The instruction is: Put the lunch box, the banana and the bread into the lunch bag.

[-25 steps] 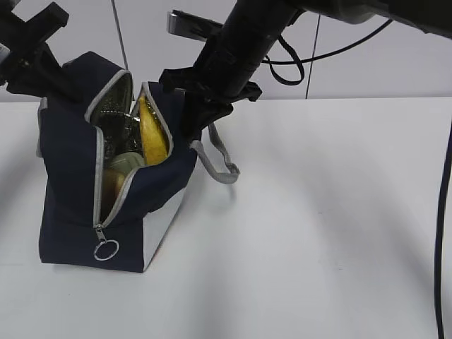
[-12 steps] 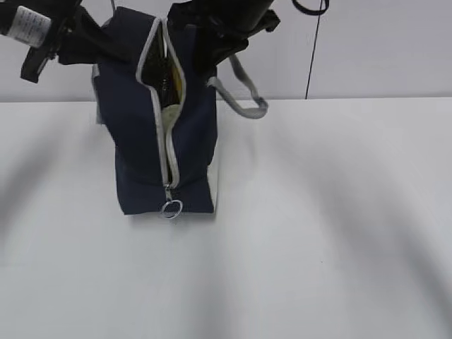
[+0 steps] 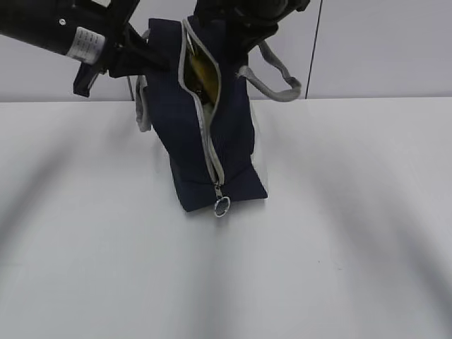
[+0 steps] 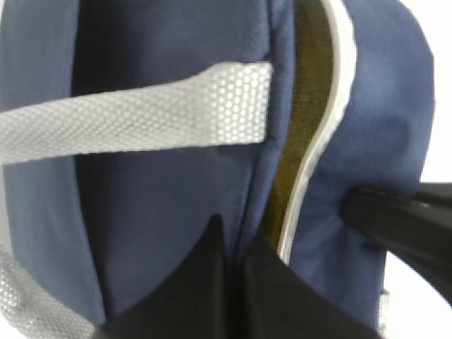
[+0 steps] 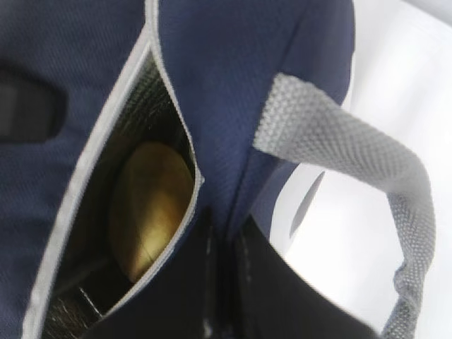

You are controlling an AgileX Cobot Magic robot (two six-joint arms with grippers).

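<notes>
The navy lunch bag hangs tilted between my two grippers, bottom end toward the camera. I cannot tell whether it touches the table. Its grey-edged zipper opening is a narrow slit, and the yellow banana shows in it. My left gripper is shut on the bag's left wall. My right gripper is shut on the right wall beside the opening. In the right wrist view a golden-yellow rounded shape lies inside; I cannot tell whether it is banana or bread. The lunch box is hidden.
The metal ring pull dangles at the zipper's low end. A grey strap handle loops out to the right, another crosses the left wall. The white table stretches in front, with a pale wall behind.
The bag left its place at the table's left, was drawn up and carried right by both grippers. Its opening has narrowed to a slit and its bottom now swings rightward.
</notes>
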